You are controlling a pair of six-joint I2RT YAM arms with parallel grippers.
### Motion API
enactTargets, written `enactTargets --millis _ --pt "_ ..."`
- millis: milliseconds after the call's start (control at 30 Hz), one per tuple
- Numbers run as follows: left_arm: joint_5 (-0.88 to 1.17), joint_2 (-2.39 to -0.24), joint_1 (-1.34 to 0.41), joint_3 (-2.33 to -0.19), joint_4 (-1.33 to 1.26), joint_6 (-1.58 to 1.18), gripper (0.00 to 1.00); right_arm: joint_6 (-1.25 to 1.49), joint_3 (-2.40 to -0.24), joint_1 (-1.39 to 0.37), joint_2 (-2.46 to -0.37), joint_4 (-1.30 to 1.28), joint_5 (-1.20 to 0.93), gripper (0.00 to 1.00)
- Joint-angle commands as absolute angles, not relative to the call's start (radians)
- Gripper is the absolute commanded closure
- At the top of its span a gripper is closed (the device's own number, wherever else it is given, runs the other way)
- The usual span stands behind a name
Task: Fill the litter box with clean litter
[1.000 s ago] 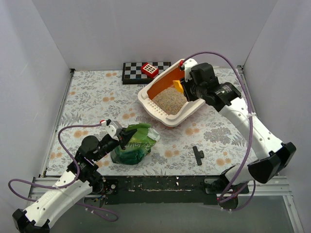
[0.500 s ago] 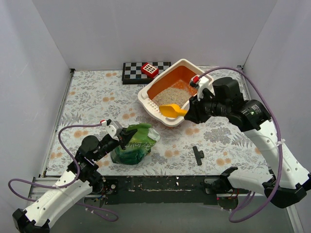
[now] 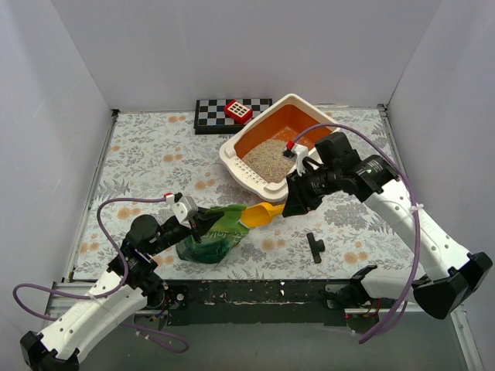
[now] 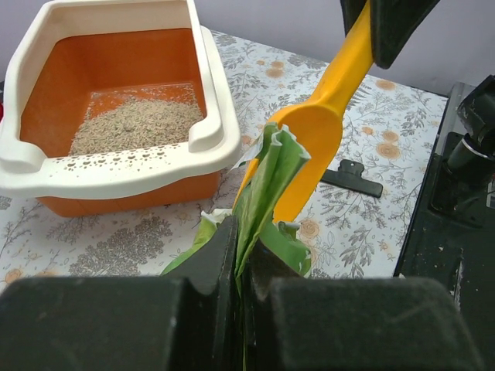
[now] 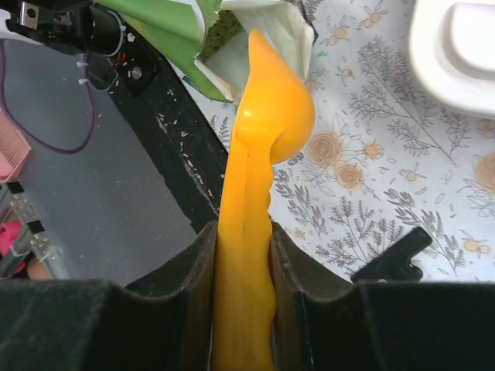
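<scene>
The litter box [image 3: 303,107], cream rim and orange walls, sits at the back centre-right and shows in the left wrist view [image 4: 209,69]. Beige-grey clean litter [image 3: 265,153] lies in it, also seen in the left wrist view [image 4: 135,124]. My left gripper [image 3: 198,220] is shut on the edge of the green bag [image 3: 218,232], holding its mouth [image 4: 271,174] up. My right gripper [image 3: 292,202] is shut on the handle of the orange-yellow scoop [image 3: 263,213]. The scoop bowl [image 5: 271,108] is at the bag's opening [image 5: 255,19].
A black-and-white checkerboard [image 3: 213,112] with a red block [image 3: 238,111] lies at the back. A black clip [image 3: 315,246] lies on the floral table front of centre, also in the right wrist view [image 5: 390,255].
My right gripper carried the scoop from inside the litter box, over its front rim, down and left to the bag's mouth. The left gripper kept holding the bag.
</scene>
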State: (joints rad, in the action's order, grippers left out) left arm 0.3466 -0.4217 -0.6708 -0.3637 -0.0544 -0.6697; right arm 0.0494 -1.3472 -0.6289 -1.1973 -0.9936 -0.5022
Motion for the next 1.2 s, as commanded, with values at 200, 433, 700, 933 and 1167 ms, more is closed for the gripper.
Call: enactTargets --millis 200,433,700,933,1167 --pt "0.429 -0.423 -0.673 -0.365 -0.066 -0.673 1.00 0.117 -1.336 -0.632 -1.322 -0.847 -0.762 0.99" --pt "0.428 -0.419 -0.673 -0.367 -0.064 -0.673 1.00 0.178 -1.342 -0.660 -1.474 -0.813 -0.762 0.99" --pt "0.420 -0.416 -0.673 -0.368 -0.064 -0.672 1.00 0.238 -1.396 -0.741 -1.696 -0.781 -0.661 0.99" --pt "0.422 -0.413 -0.672 -0.368 -0.061 -0.672 1.00 0.339 -1.394 -0.836 -1.910 -0.569 -0.799 0.99" --pt "0.420 -0.410 -0.672 -0.367 -0.058 -0.675 1.00 0.504 -1.260 -0.850 -1.950 -0.148 -0.968 0.99"
